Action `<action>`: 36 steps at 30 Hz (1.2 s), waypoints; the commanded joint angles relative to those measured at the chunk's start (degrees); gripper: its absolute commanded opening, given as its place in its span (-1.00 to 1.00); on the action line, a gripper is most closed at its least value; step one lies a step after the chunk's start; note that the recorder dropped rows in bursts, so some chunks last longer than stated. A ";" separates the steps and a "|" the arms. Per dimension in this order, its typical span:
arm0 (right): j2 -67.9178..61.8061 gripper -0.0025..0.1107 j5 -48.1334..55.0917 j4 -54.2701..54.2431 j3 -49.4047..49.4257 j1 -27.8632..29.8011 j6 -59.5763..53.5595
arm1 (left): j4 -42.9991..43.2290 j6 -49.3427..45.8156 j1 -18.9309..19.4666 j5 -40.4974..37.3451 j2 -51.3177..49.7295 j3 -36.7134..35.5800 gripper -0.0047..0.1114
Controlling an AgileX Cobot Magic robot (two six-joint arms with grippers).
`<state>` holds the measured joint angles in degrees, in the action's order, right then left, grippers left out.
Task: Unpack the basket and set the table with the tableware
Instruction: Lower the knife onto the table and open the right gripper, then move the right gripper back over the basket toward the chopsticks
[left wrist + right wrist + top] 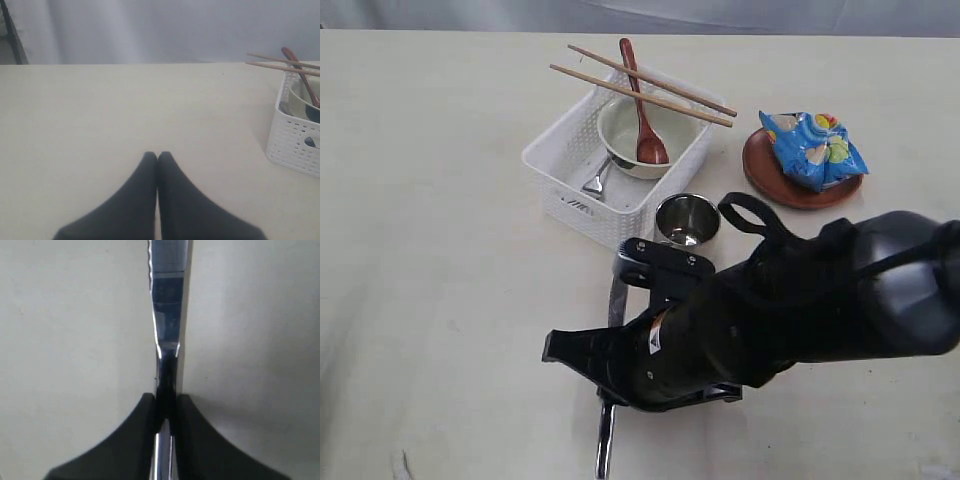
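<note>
Pinching the steel knife (167,315) at its handle, the right gripper (165,401) has both jaws closed flat against the metal. The serrated blade runs straight out ahead of the fingertips over the table (440,250), toward the basket and steel cup. The left gripper (158,156) hangs above the tabletop with its jaws pressed together. Nearer the far edge stands the white basket (582,215), holding the whitish bowl (620,130), wooden spoon (642,110) and fork (597,180), with chopsticks (640,85) across its rim. The steel cup (686,218) stands just beside the basket, and the brown plate (770,180) carries a blue snack packet (815,148).
</note>
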<state>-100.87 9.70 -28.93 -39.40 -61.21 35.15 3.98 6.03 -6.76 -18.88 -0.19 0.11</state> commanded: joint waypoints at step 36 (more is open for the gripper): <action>-13.52 0.01 59.87 28.30 -60.37 12.99 -28.32 | 0.26 -0.04 -0.41 0.28 0.19 -0.11 -0.92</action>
<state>-110.90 67.30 1.29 -96.17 -48.99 13.52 3.98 6.03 -6.76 -18.88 -0.19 0.11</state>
